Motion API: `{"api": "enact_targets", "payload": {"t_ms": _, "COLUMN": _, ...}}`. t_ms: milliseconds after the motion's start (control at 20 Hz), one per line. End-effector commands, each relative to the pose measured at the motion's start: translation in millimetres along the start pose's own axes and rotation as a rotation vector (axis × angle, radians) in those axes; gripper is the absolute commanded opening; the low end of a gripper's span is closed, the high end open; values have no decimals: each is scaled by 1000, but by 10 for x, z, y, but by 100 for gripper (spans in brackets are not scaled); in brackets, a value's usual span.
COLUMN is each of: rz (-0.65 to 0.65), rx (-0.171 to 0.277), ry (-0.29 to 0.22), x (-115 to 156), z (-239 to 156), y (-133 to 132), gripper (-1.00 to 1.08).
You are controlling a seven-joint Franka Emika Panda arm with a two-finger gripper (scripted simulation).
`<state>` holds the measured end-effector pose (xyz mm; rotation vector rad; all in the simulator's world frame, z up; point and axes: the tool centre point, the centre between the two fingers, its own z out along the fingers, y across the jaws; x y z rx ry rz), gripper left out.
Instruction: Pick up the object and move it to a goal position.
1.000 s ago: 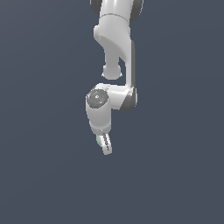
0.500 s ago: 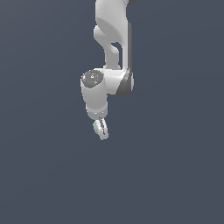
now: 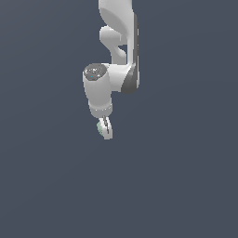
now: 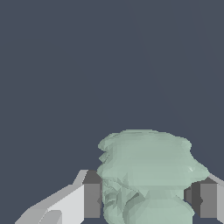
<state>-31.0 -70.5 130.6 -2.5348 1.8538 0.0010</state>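
Shifted toward the exterior view's left since a second ago, my gripper (image 3: 105, 130) has its fingers (image 4: 83, 201) clenched on the object (image 4: 146, 175), mint chunk wedged between them, so I judge transport to goal underway.

no readable text, labels or numbers anywhere.

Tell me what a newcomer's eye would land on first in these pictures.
In the exterior view, the white robot arm hangs down from the top edge against a plain dark slate-grey background, with nothing else around it. At its tip the gripper is shut on a pale mint-green lumpy chunk. In the wrist view that chunk looms large between the two fingers.
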Motion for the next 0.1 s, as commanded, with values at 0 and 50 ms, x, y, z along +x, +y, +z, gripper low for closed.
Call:
{"api": "enact_targets", "payload": {"t_ms": 0, "rz": 0, "rx": 0, "ry": 0, "x": 0, "z": -21, "y": 27, "gripper": -100}}
{"api": "enact_targets", "payload": {"t_ms": 50, "rz": 0, "rx": 0, "ry": 0, "x": 0, "z": -22, "y": 28, "gripper": -100}}
